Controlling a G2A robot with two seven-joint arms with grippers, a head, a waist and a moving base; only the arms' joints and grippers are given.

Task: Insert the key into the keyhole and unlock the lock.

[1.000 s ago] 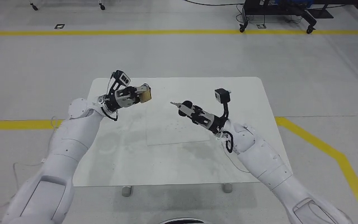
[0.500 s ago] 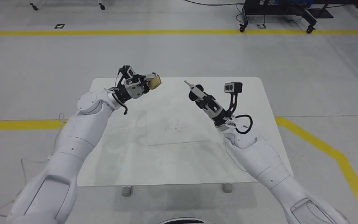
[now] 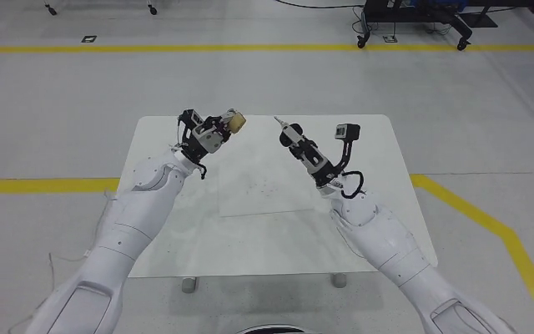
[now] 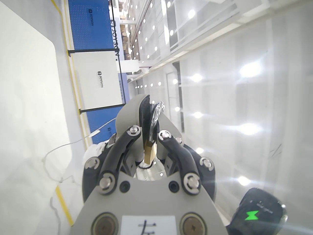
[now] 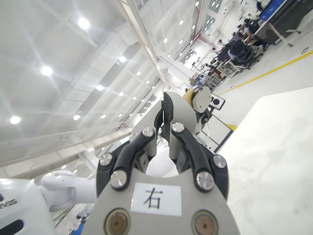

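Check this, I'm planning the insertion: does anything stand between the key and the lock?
Nothing visible. The key in the right claw and the lock in the left claw face each other across open air.

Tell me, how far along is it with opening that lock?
Done: both pieces are lifted off the table. In hand: the left gripper is shut on the brass lock, the right gripper on the key, facing each other with a clear gap. Still to do: insert the key and turn it.

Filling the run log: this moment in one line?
left gripper shut on lock | right gripper shut on key | key not inserted
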